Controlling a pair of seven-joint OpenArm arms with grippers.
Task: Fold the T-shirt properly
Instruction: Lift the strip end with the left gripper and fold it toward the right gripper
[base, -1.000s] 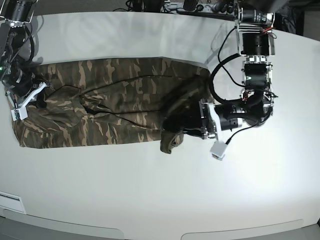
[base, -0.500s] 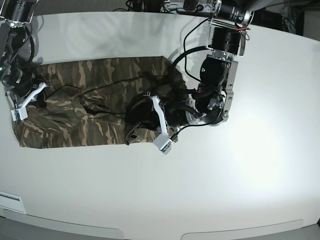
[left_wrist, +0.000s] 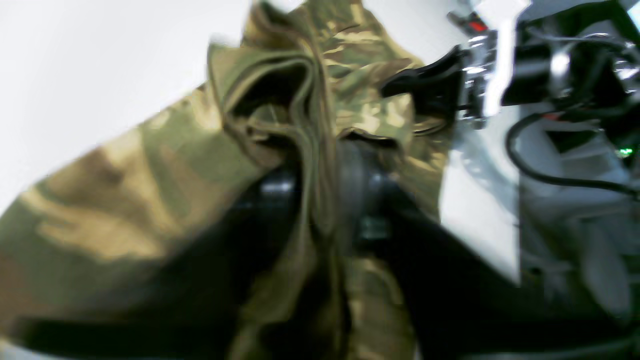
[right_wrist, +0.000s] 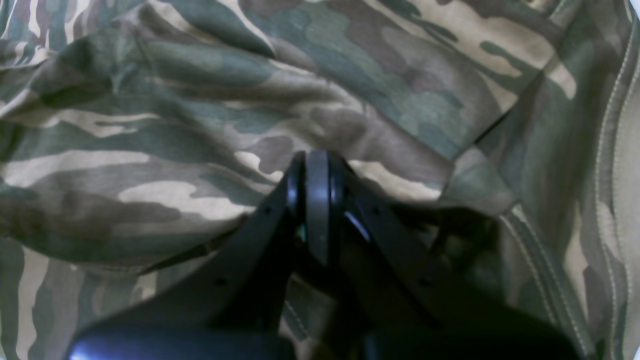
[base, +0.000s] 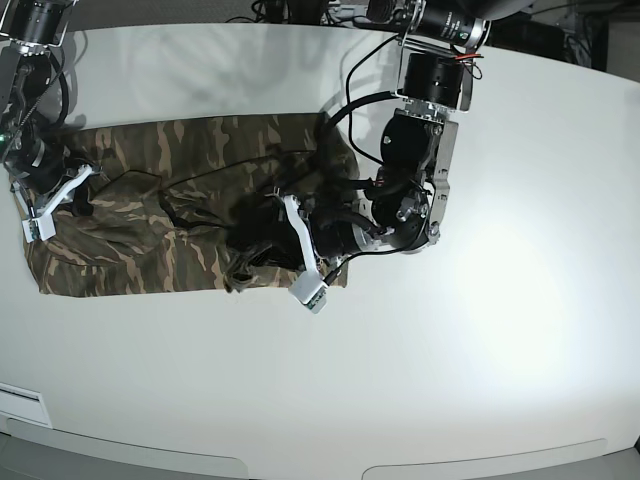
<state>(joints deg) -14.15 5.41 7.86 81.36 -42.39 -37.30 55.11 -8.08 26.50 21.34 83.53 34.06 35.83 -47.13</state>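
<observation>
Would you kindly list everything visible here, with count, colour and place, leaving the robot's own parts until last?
T-shirt: one, brown, tan and dark-green camouflage, spread across the table's left half, its right end folded over.
Table: one, white, under everything.
Cables and equipment: several, dark, behind the far table edge.
Left claw: one, black, a bunch of shirt cloth between its fingers, at the folded end.
Right claw: one, black, shut, holding the shirt up near its left end.

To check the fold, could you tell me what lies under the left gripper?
Under the left gripper lies bunched T-shirt cloth, a fold standing between its jaws. The white table beneath that spot is covered, and blur hides whether the jaws pinch it.
</observation>
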